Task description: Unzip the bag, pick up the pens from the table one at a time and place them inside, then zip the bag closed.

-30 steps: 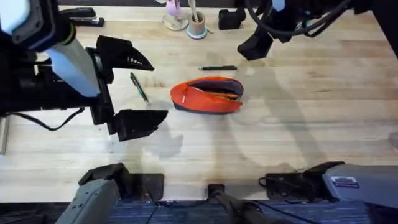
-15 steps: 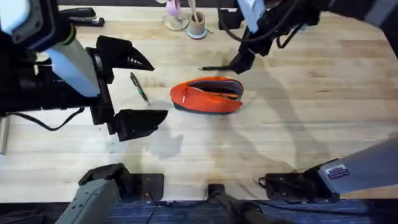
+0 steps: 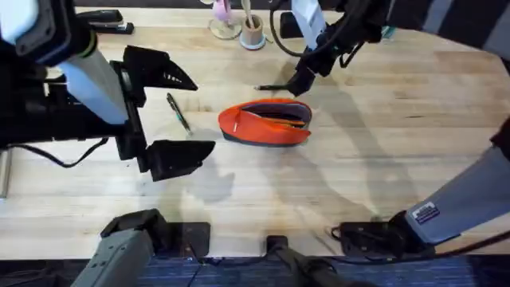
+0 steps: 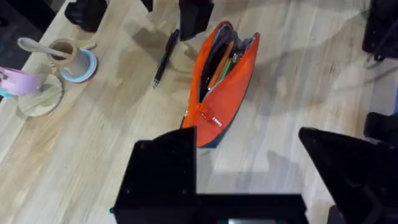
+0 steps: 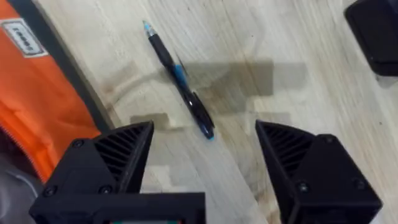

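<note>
- The bag (image 3: 265,122) lies near the middle of the table (image 3: 414,143), zipper already open, mouth gaping towards 12 o'clock, so it is ready to take pens; something slim and coloured shows inside.
- 1 pen (image 3: 275,87) lies just beyond it at 12 o'clock, apart from the fabric. A 2nd pen (image 3: 178,111) lies at the bag's 9 o'clock.
- The right gripper (image 5: 205,146) hangs low over the far pen, fingers spread wide on either side, nothing held; I'd judge it is lining up a pinch.
- The left gripper (image 3: 167,115) waits at 9 o'clock, wide apart and empty, straddling the 2nd pen.
</note>
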### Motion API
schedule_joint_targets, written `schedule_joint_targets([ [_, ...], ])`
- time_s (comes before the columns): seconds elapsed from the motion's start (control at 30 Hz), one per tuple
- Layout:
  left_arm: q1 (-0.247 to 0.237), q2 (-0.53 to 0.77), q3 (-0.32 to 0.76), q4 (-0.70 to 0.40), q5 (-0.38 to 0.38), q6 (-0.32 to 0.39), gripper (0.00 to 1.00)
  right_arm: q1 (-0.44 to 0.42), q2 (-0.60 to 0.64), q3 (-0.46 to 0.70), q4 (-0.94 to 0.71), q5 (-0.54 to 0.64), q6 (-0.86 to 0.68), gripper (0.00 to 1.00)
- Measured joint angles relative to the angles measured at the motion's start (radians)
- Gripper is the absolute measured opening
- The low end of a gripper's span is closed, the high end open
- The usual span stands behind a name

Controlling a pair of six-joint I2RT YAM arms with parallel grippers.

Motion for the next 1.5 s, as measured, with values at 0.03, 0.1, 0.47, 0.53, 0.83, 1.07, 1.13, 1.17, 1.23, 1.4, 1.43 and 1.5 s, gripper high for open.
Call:
schedule_joint_targets([
  [0.03,0.000,0.000,0.000,0.000,0.000,0.000,0.994,0.000,0.007,0.000,0.004,0.000,0.004,0.996],
  [0.1,0.000,0.000,0.000,0.000,0.000,0.000,0.993,0.000,0.018,0.000,0.016,0.000,0.008,0.996],
  [0.47,0.000,0.000,0.000,0.000,0.001,0.000,0.993,0.000,0.066,0.000,0.039,0.000,0.015,0.996],
  [0.53,0.000,0.000,0.000,0.000,0.001,0.000,0.993,0.000,0.123,0.000,0.038,0.000,0.015,0.996],
  [0.83,0.000,0.000,0.000,0.000,0.001,0.000,0.993,0.001,0.136,0.000,0.045,0.000,0.015,0.750],
  [1.07,0.000,0.000,0.000,0.000,0.001,0.000,0.993,0.001,0.136,0.000,0.044,0.000,0.015,0.373],
  [1.13,0.000,0.000,0.000,0.000,0.001,0.000,0.993,0.001,0.136,0.000,0.044,0.000,0.017,0.269],
  [1.17,0.000,0.000,0.000,0.000,0.001,0.000,0.993,0.001,0.137,0.000,0.044,0.000,0.018,0.244],
  [1.23,0.000,0.000,0.000,0.000,0.001,0.000,0.993,0.001,0.138,0.000,0.047,0.000,0.019,0.168],
  [1.4,0.000,0.000,0.000,0.000,0.001,0.000,0.993,0.001,0.138,0.002,0.056,-0.001,0.019,0.041],
  [1.43,0.000,0.000,0.000,0.000,0.001,0.000,0.993,0.001,0.138,0.002,0.056,-0.001,0.019,0.043],
  [1.5,0.000,0.000,0.000,0.000,0.001,0.000,0.993,0.001,0.138,0.002,0.056,-0.002,0.019,0.042],
])
